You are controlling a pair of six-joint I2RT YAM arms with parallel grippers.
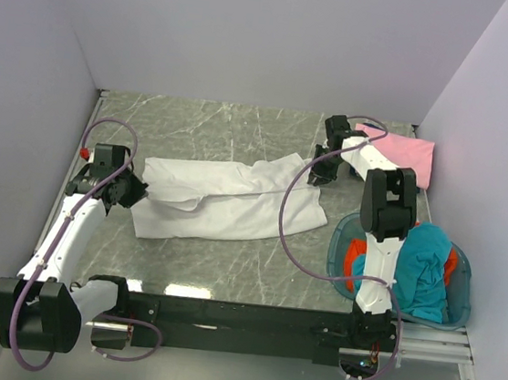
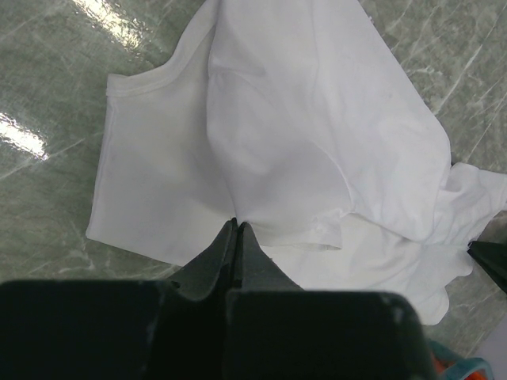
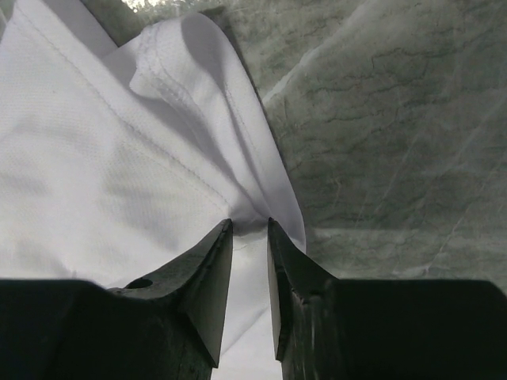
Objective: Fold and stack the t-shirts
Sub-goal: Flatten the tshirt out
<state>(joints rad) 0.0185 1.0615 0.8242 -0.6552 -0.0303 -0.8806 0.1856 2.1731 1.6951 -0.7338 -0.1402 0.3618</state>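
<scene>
T-shirts count four in the top view. One white t-shirt point(image 1: 225, 200) lies spread and rumpled across the middle of the frame. One pink t-shirt point(image 1: 406, 157) sits at the upper right, against the right wall. One teal t-shirt point(image 1: 424, 264) and one orange-red t-shirt point(image 1: 353, 258) are bundled together in a single round blue basket point(image 1: 463, 306) at the lower right, with the teal one on top.

Two arms are in use, one tool each. The left tool point(image 1: 133, 190) is at the white shirt's left edge. In its wrist view it point(image 2: 236, 226) is clenched, its tips pinching a pucker of the white cloth point(image 2: 317, 142). The right tool point(image 1: 320, 172) is at the shirt's upper right corner. Its wrist view shows it point(image 3: 249, 226) part open astride a bunched fold of the white hem point(image 3: 95, 158), with cloth filling the narrow gap between the fingers.

The worktop point(image 1: 205, 134) is grey-green marble-patterned with pale veins and a glossy sheen. Plain pale walls point(image 1: 271, 36) close it in at the back, left and right. A black rail point(image 1: 239, 317) runs along the bottom of the frame and carries both arm bases.

One purple cable point(image 1: 283, 221) loops from the right arm over the right end of the white shirt. Another purple cable arcs above the left arm. A small red object point(image 1: 84, 150) sits at the left edge, beside the left arm. The right arm's upper link stands in front of part of the basket and of the pink shirt's left edge.
</scene>
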